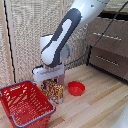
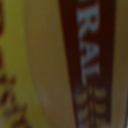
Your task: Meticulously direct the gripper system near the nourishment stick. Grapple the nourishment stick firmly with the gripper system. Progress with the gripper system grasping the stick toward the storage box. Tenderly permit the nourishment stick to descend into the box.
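Note:
The yellow-orange food packet (image 1: pixel 53 92) with red edges stands upright on the wooden table, just to the exterior view's right of the red mesh basket (image 1: pixel 15 97). My white gripper (image 1: pixel 48 80) is directly over the packet's top, with its fingers down around the top edge. The fingers are hidden by the gripper body and the packet, so I cannot tell whether they clamp it. The wrist view is filled by a blurred close-up of the packet (image 2: pixel 45 65), yellow with a dark red band and pale letters. No fingers show there.
A small red round bowl (image 1: pixel 76 88) sits on the table to the exterior view's right of the packet. A pink mug (image 1: pixel 61 78) stands close behind the packet. A dark drawer cabinet (image 1: pixel 107 47) stands at the back right.

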